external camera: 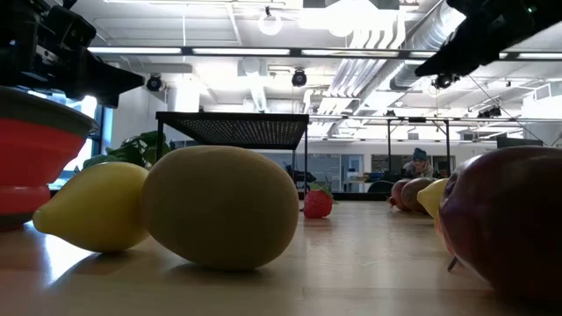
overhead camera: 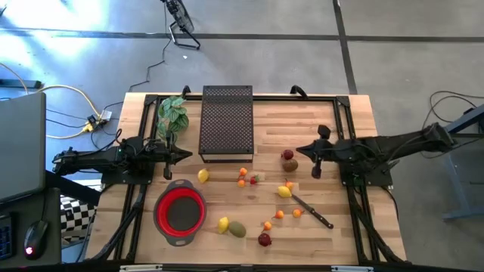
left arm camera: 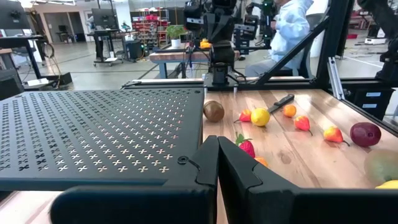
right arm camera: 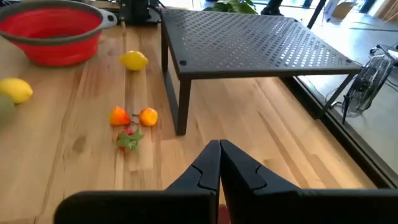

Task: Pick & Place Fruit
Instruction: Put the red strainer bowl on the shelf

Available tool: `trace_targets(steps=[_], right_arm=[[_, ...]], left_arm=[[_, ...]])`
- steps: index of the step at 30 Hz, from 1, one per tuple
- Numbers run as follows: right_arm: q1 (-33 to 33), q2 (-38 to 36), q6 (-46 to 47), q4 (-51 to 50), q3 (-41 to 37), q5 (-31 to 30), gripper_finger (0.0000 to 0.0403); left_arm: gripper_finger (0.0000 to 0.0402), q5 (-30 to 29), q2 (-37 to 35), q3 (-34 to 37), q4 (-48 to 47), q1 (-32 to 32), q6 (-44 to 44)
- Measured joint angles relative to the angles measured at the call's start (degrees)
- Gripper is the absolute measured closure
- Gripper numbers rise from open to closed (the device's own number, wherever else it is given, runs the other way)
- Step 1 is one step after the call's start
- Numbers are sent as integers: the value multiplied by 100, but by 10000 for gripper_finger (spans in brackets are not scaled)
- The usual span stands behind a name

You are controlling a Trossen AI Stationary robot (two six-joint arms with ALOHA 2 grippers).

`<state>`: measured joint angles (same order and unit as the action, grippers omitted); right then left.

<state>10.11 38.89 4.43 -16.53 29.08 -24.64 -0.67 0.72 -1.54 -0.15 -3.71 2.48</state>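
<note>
Both my grippers hover with fingers pressed together, empty; the right gripper [overhead camera: 317,172] is nearest the dark red fruit [overhead camera: 288,156] and kiwi [overhead camera: 290,165], the left gripper [overhead camera: 168,172] nearer the lemon [overhead camera: 203,175].

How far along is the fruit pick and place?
Done: nothing visible; the red collapsible bowl looks empty. In hand: nothing; the left gripper and right gripper are both shut and empty, above the wooden table. Left: all of it, including the yellow lemon, brown kiwi and dark red fruit, all loose on the wood.
</note>
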Motion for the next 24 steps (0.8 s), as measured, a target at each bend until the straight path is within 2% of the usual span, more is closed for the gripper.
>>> trace_targets(steps=[4, 10, 16, 19, 24], right_arm=[[0, 394, 46, -160, 242, 13, 401], [2, 739, 28, -51, 400, 11, 401], [2, 808, 27, 268, 400, -58, 401], [-8, 810, -31, 343, 400, -107, 401], [-116, 805, -164, 345, 400, -91, 401]], left_arm=[[401, 54, 0, 1, 1, 1, -101], [401, 493, 1, -4, 441, 1, -1147], [401, 501, 104, -438, 397, 1, -1501], [401, 260, 280, -732, -94, 1, -1520], [401, -94, 962, -1092, -739, 1, -1982]])
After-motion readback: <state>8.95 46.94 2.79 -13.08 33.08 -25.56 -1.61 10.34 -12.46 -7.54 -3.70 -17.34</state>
